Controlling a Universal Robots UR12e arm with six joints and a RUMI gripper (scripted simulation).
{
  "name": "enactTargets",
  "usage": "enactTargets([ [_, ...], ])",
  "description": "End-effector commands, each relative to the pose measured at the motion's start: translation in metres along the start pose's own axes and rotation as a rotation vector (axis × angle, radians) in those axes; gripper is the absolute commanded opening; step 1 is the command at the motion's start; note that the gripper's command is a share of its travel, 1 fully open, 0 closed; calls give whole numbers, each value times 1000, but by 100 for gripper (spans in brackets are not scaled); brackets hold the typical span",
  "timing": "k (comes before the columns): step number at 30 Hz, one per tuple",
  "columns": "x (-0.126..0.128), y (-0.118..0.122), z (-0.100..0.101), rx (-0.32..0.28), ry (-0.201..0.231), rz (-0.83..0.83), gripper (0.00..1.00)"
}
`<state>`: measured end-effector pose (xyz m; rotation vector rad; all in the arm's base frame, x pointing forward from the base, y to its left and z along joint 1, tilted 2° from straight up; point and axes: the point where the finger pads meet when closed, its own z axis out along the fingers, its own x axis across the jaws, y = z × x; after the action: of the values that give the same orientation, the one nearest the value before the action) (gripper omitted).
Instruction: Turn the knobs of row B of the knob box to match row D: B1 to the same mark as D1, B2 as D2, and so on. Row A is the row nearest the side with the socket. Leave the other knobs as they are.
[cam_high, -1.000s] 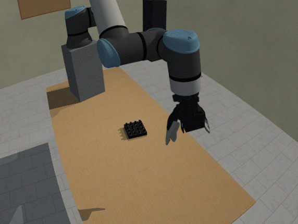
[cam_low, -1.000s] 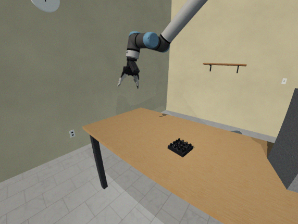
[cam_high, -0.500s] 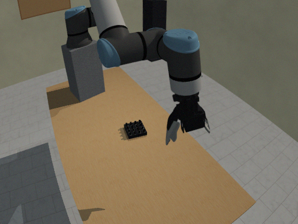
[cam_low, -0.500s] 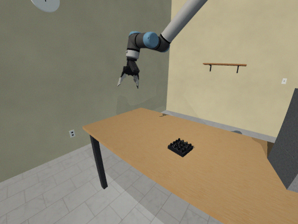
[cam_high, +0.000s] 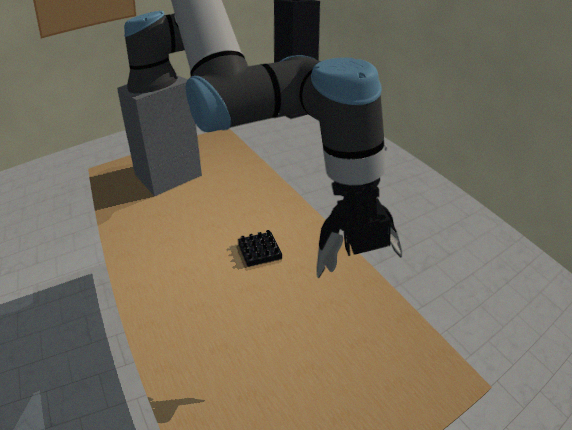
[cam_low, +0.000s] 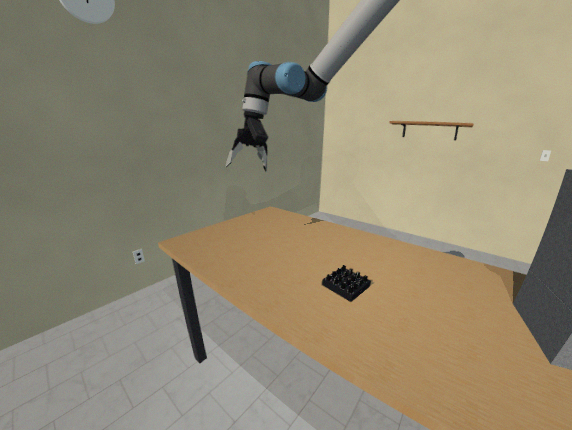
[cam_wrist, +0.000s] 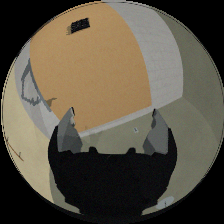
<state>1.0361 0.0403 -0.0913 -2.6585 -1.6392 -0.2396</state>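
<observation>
The knob box (cam_high: 260, 248) (cam_low: 347, 286) (cam_wrist: 80, 25) is a small flat black box with rows of black knobs on top, and it lies on the wooden table. In the wrist view it is small and near the top edge. The knob marks, the row letters and the socket are too small and dark to tell. My gripper (cam_high: 361, 264) (cam_low: 247, 168) (cam_wrist: 113, 108) is open with nothing between its jaws. It hangs high above the table, well away from the knob box and touching nothing.
The table (cam_high: 240, 340) (cam_low: 240, 260) (cam_wrist: 95, 75) carries a grey pedestal (cam_high: 165, 140) (cam_low: 545, 280) with an arm base at one end. A wall shelf (cam_low: 431, 123) is on the far wall, and a socket plate (cam_low: 138, 256) is on the green wall.
</observation>
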Motion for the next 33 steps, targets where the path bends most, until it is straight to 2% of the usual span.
enactTargets([
  [1,-1,-3,3,-1,-1,29,100],
  [15,-10,-29,28,1,-12,230,100],
  [30,-32,-90,80,-1,-39,687,100],
  [33,-34,-95,84,-2,-41,725,100],
])
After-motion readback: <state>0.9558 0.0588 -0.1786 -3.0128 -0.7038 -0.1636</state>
